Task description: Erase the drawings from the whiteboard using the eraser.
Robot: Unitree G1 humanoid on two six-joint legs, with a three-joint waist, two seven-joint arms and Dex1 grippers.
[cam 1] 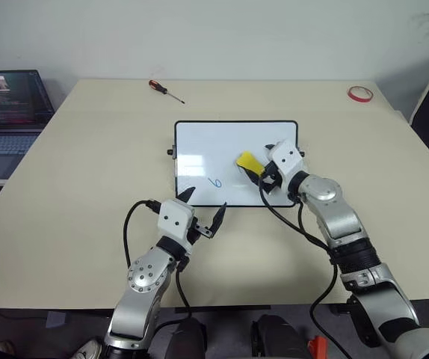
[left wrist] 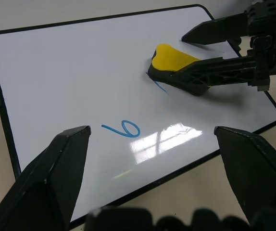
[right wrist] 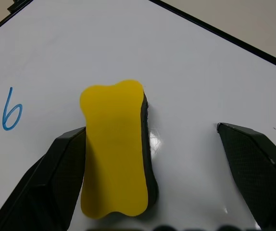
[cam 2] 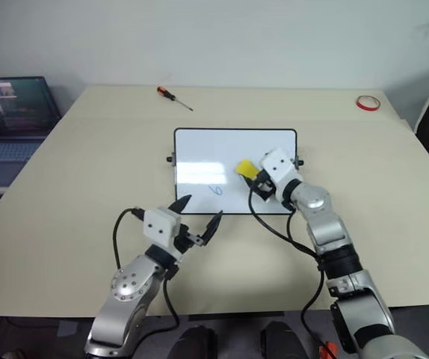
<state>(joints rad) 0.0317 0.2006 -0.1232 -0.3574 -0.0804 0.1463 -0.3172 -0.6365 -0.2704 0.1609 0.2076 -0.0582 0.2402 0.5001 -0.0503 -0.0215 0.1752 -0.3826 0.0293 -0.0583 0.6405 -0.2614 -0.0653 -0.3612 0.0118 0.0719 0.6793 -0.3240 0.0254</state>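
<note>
The whiteboard (cam 1: 214,146) lies flat in the middle of the table. On its right part sits the yellow eraser (cam 1: 247,161) with a black base. My right gripper (right wrist: 151,128) is open around it: one finger (right wrist: 56,168) touches the eraser's side, the other stands well apart. Of the drawings, a small blue loop (cam 1: 215,182) is near the board's front edge, and a short blue stroke (left wrist: 161,86) pokes out beside the eraser. My left gripper (cam 1: 204,206) hovers open and holds nothing at the board's front edge.
An orange-handled screwdriver (cam 1: 166,90) lies at the back of the table (cam 1: 65,194), and a red tape ring (cam 1: 359,93) at the back right corner. A laptop (cam 1: 9,112) stands off the table's left side.
</note>
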